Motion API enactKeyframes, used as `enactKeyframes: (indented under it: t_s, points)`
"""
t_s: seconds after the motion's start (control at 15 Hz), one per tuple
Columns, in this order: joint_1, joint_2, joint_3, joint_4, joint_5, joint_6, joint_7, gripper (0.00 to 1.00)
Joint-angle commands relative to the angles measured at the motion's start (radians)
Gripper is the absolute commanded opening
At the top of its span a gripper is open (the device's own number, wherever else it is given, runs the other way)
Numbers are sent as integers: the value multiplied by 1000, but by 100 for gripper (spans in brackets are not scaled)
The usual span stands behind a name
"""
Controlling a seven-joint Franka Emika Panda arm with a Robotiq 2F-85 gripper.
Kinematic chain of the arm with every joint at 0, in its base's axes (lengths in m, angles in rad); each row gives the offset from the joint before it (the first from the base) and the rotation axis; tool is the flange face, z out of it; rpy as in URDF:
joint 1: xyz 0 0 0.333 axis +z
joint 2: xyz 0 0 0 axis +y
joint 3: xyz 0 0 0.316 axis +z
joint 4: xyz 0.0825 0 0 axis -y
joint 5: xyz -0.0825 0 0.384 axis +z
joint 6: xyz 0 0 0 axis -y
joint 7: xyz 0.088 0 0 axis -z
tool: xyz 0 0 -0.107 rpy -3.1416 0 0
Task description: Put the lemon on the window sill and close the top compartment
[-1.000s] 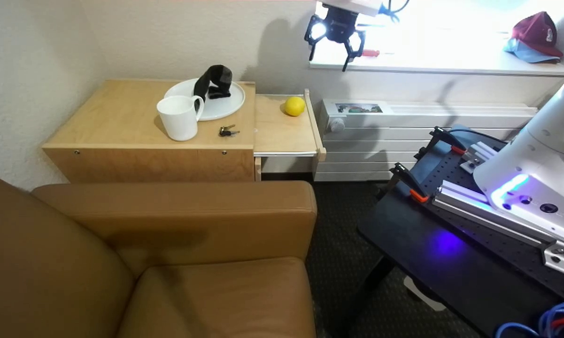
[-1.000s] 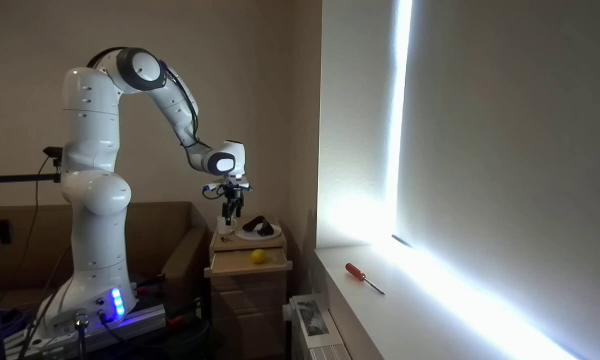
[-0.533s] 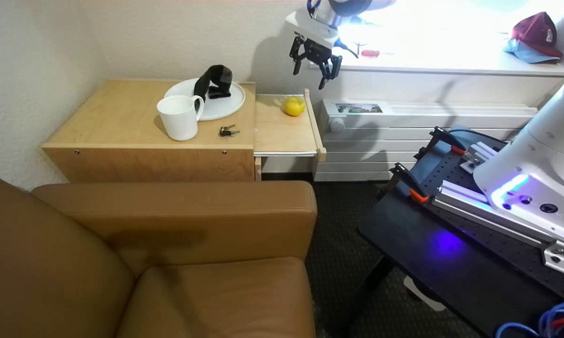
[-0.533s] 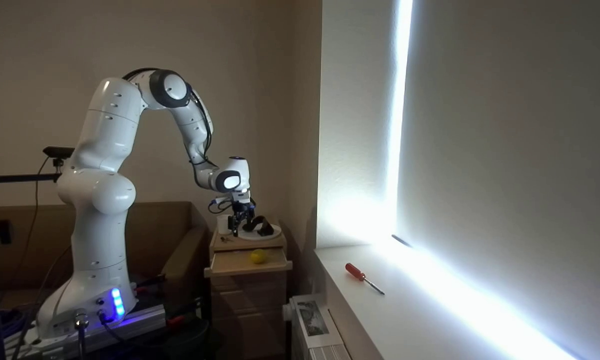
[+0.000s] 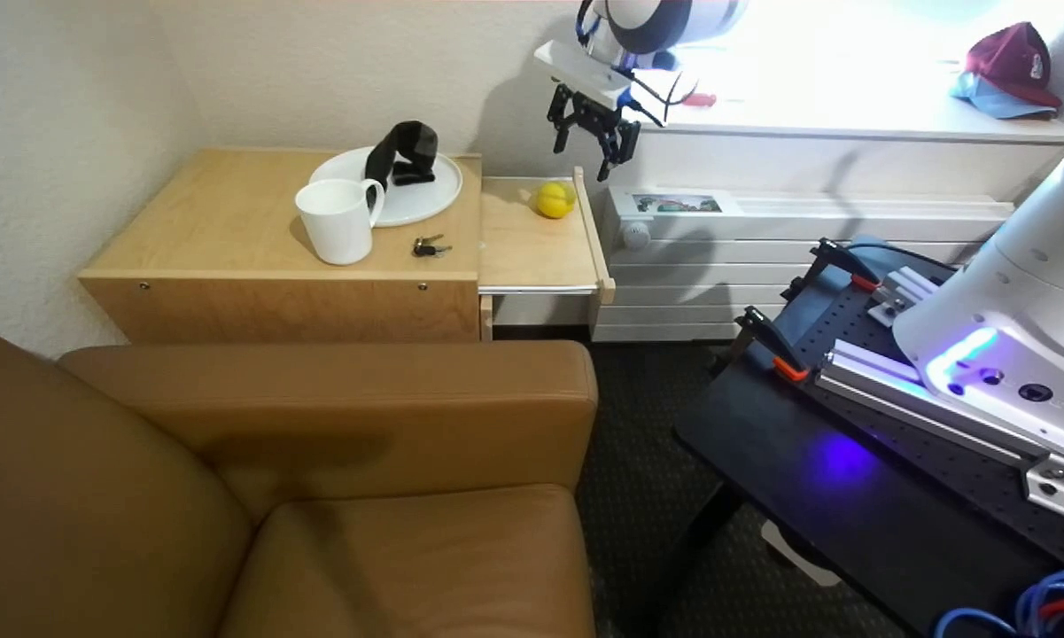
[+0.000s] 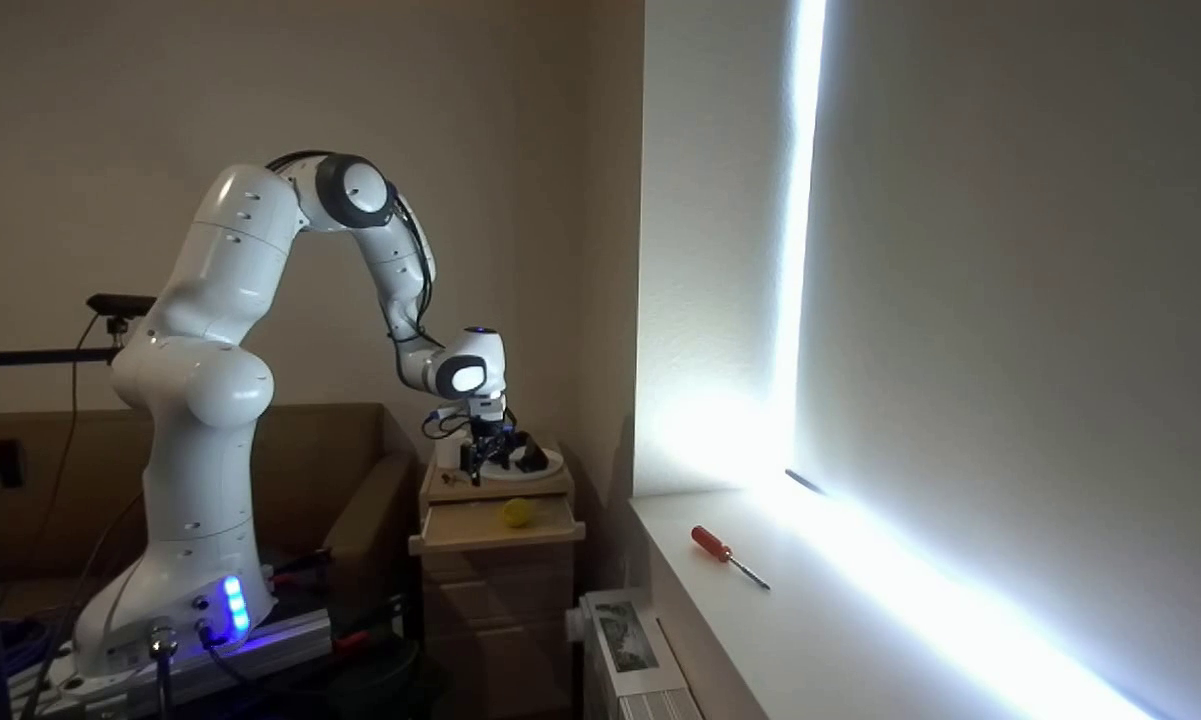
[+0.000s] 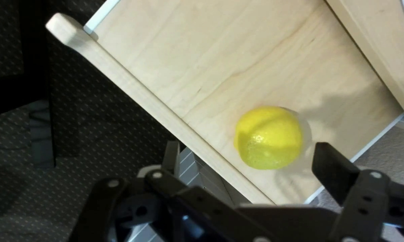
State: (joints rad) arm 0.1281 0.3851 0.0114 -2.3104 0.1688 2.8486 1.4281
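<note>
Lemon [image 7: 268,138] below the spread fingers [image 7: 333,171] — nothing held.
The wrist view shows it between them, off-centre — likely a reach down.

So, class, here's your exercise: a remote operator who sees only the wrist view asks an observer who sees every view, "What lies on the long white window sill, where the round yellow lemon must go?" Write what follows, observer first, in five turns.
Observer: A red-handled metal screwdriver lies on the window sill.
Operator: Noted. Anything else there?
Observer: Yes, a maroon peaked cap sits near the sill's right end in an exterior view.
Operator: I see the lemon on the pulled-out wooden top compartment. What stands on the light tan wooden side table beyond my picture's edge?
Observer: A tall white mug stands upright there.
</note>
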Motion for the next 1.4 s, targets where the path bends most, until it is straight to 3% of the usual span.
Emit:
enactKeyframes:
  t_s: [0.0,0.13,0.27,0.53,0.6,0.67,0.87,0.93,1.27,1.33]
  points:
    - [5,138,4,107,92,87,24,100]
    - [25,195,-19,155,118,121,51,100]
    - [80,253,-88,192,111,158,117,100]
    - [166,331,-190,258,98,91,238,100]
    - [163,336,-187,270,98,54,251,100]
    - [135,314,-160,231,91,113,215,100]
    - [150,335,-174,256,84,88,247,100]
    - [136,340,-164,262,92,83,244,80]
    - [111,344,-142,264,99,88,231,49]
    - [108,343,-139,266,99,86,229,48]
